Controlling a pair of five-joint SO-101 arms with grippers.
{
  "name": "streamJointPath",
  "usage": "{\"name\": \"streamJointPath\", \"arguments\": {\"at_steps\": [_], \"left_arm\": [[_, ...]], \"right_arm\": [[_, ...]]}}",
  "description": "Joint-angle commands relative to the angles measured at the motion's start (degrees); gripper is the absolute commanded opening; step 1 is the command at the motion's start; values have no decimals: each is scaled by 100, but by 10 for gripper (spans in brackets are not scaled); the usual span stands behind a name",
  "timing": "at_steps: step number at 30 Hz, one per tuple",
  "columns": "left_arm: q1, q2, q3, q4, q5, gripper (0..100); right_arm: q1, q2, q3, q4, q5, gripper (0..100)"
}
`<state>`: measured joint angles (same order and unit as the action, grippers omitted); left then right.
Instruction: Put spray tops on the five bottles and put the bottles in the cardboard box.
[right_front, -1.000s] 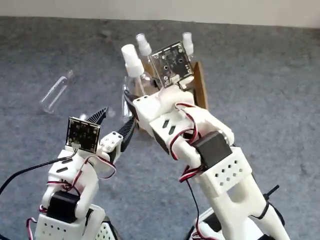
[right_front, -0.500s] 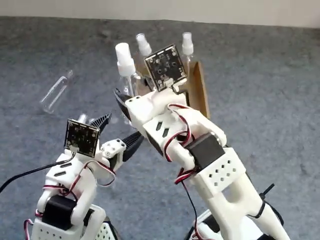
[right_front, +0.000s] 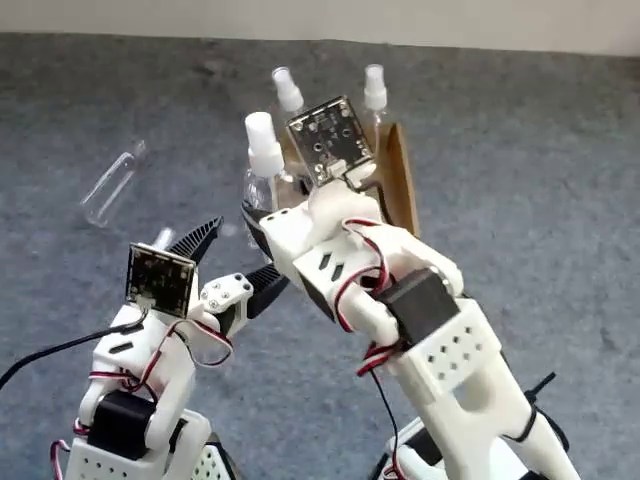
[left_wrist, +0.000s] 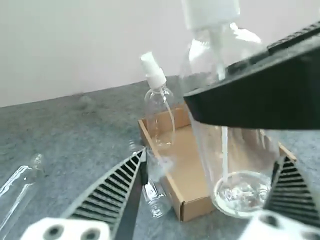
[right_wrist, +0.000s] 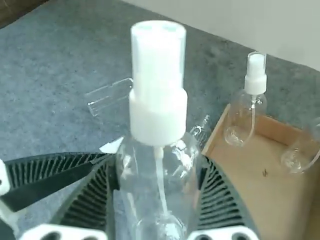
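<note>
A bare bottle (right_front: 108, 187) lies far left on the surface (right_front: 530, 150). The left end effector (right_front: 245, 250) gapes wide, empty. The right end effector (right_front: 262, 212) clamps a capped bottle (right_front: 264, 150) upright — likely for lowering into the cardboard box (right_front: 400, 180), where two capped bottles (right_front: 375, 95) stand. The left wrist view adds another bare bottle (left_wrist: 154, 192) lying just beside the box.
</note>
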<state>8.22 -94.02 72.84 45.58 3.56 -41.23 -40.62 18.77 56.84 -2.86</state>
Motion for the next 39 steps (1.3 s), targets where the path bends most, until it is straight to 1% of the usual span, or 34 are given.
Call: {"name": "streamJointPath", "arguments": {"at_steps": [1,3,6,8,12,15,18,24,26,30,33,39], "left_arm": [[-163,66,-13,-158,18,315],[-163,66,-13,-158,18,315],[-163,66,-13,-158,18,315],[-163,57,-13,-158,18,306],[-171,13,-4,-149,18,246],[-207,22,22,-149,18,228],[-207,13,171,-185,18,228],[-207,48,207,-185,18,228],[-207,57,207,-185,18,228],[-189,57,215,-185,18,228],[-171,57,259,-185,18,228],[-171,57,488,-554,18,228]], "right_arm": [[4,-321,-409,136,264,3],[66,-330,-409,136,273,3],[453,-277,-435,-84,281,3],[989,-145,-435,-391,290,3],[2053,444,-435,-1095,290,3],[2492,831,-409,-1578,290,3],[2633,1182,-382,-1974,281,3],[2633,1780,-242,-2422,264,3],[2668,1859,207,-2976,281,3],[2905,1833,1367,-4532,281,3],[2958,1912,2026,-5385,281,3],[2949,2448,2633,-6202,281,3]]}}
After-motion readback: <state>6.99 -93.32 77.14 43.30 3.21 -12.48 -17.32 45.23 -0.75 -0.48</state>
